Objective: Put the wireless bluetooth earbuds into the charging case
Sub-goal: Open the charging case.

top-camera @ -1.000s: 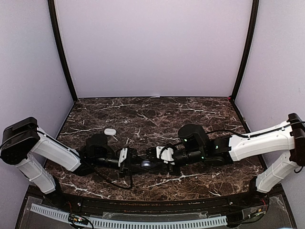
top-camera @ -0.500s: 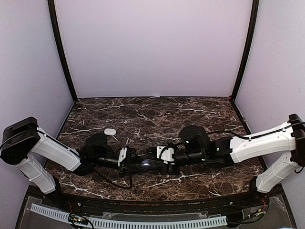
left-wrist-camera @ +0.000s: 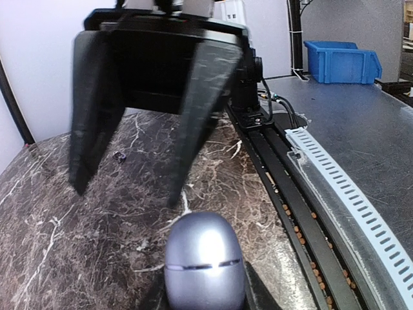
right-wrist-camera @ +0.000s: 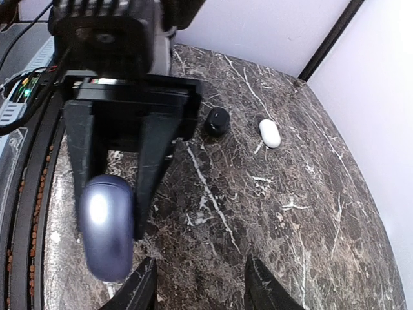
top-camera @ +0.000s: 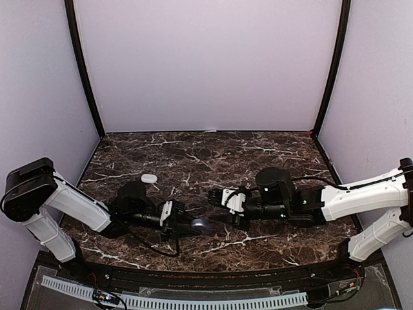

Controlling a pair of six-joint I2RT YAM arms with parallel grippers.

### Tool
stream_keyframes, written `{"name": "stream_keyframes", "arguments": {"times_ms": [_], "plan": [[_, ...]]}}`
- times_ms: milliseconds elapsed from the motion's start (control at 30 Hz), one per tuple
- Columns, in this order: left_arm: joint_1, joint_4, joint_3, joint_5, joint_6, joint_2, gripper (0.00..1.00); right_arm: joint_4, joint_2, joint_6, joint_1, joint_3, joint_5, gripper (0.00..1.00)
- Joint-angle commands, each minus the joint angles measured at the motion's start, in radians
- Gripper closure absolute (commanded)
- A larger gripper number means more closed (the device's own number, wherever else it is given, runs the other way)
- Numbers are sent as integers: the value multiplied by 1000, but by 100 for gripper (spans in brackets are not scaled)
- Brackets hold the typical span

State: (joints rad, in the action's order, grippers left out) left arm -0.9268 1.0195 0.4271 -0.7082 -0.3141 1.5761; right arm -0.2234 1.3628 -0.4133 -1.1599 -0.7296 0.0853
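Earbuds: none I can pick out for sure. A tiny dark speck (left-wrist-camera: pixel 118 155) on the table (top-camera: pixel 271 152), seen between the right gripper's (left-wrist-camera: pixel 128 188) fingers, may be one, but it is too small to tell.
Case (left-wrist-camera: pixel 205 261): grey-purple, egg-shaped, lid seam closed; near middle of the table.
Left gripper (top-camera: pixel 191 225): clamped on one end of the case, the rest sticking out to the right.
Right gripper: fingers spread, nothing between them; just right of the case, slightly farther back, not touching.
Other bits: white oval piece (right-wrist-camera: pixel 270 133) and black round piece (right-wrist-camera: pixel 218 121), left and farther back, well apart from the case.
Risk, lid: it is shut, so no bud goes in until it opens; prying could twist the case.
Risk, grip: smooth rounded shell held by its end; a sideways push likely squirts it out.
Risk, buds: tiny, and dark ones are lost against dark marble; easy to miss or flick away.
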Motion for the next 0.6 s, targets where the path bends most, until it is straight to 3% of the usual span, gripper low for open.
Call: {"name": "stream_keyframes", "arguments": {"times_ms": [0,100,267,567], "plan": [[-10,4,9,-57,-4,-1,82,-45,-19,19,22,0,18,55],[-10,5,8,-49,-6,1,82,-1,-3,-1,21,-12,170,55],[-10,8,5,-39,-15,-4,82,52,32,-1,21,-39,271,55],[-10,-8,6,-8,-28,-14,82,66,60,15,17,-57,348,55]]}}
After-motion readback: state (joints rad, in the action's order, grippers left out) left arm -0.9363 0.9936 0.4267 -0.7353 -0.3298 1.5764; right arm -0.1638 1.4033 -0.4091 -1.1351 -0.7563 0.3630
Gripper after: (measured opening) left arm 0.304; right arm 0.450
